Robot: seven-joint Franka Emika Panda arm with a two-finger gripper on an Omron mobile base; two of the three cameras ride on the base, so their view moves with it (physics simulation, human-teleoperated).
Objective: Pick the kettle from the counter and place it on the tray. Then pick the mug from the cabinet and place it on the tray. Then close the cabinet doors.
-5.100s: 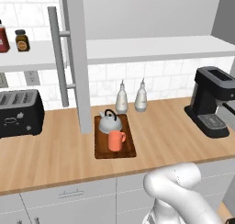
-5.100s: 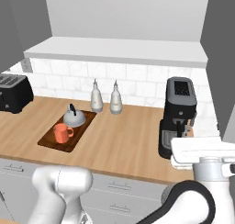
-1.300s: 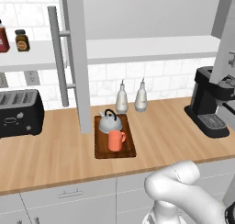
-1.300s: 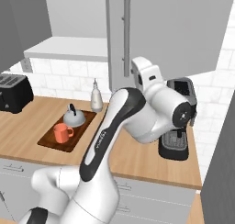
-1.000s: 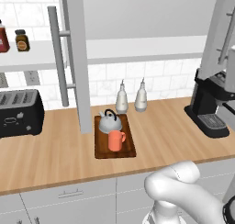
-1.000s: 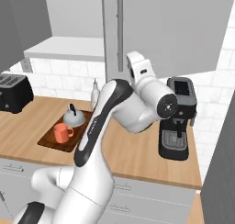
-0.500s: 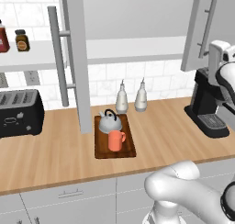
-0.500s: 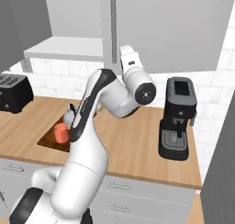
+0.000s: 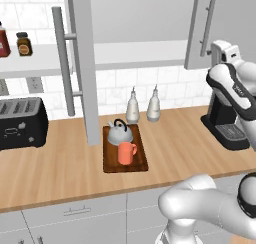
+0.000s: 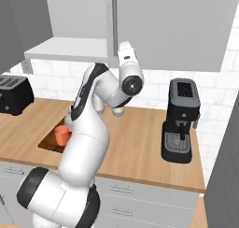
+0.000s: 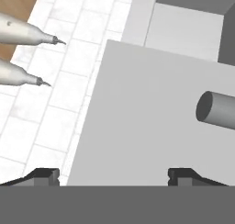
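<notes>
I have the kettle (image 9: 120,132) and the mug (image 9: 126,152) both standing on the tray (image 9: 140,164), kettle at the back, mug just in front of it and touching or nearly so, so from here I judge only the cabinet doors are left. The tray lies on the wooden surface (image 9: 185,138) in front of the two white bottles (image 9: 143,104).

My arm is raised to the right-hand door (image 9: 207,25), which stands partly swung out from the cabinet (image 9: 140,13). In the hand view the end effector (image 11: 112,175) is spread wide, its two dark fingertips (image 11: 43,175) far apart with nothing between them, facing the flat grey panel with the bar handle (image 11: 218,109) off to one side (I take that as a push with the hand, not a grasp of the bar).

The left-hand door (image 9: 82,63) is open too, edge-on toward me, its long handle (image 9: 62,60) facing the shelf (image 9: 30,65) with the jars (image 9: 22,43). It will need its own push afterwards.
</notes>
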